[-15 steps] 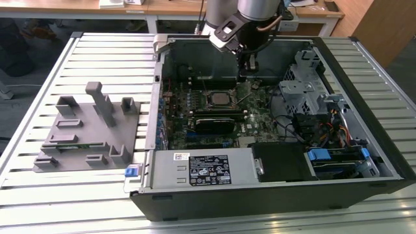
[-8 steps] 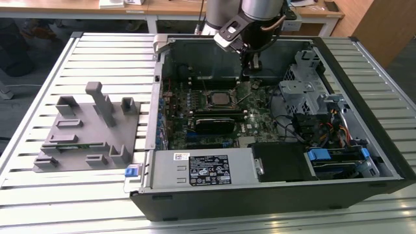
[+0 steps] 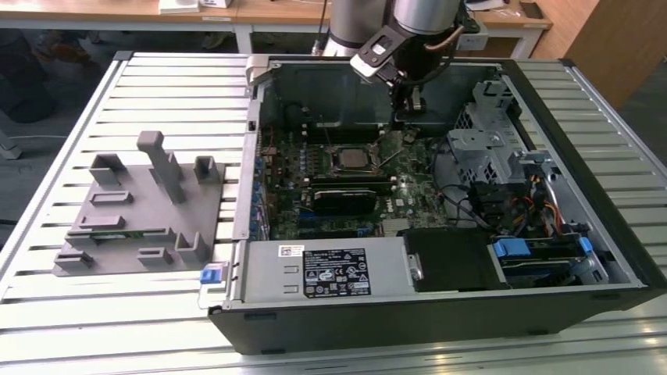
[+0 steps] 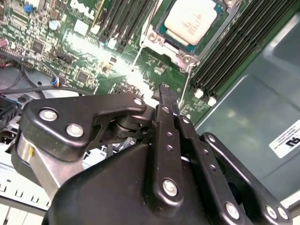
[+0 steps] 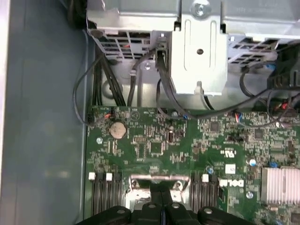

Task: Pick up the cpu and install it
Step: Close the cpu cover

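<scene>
The cpu, its pale metal top facing up, lies in the socket frame on the green motherboard inside the open computer case. In the second wrist view the cpu sits level within the frame, with memory slots running alongside. The tool hangs over the board toward the exterior view's right of the socket and a little farther back, apart from the cpu. In both wrist views its two black fingers are pressed together with nothing between them. The case rests on a slatted metal counter. A grey plastic fixture stands on the counter at the exterior view's left, close beside the case. A power supply occupies the near edge of the case.
</scene>
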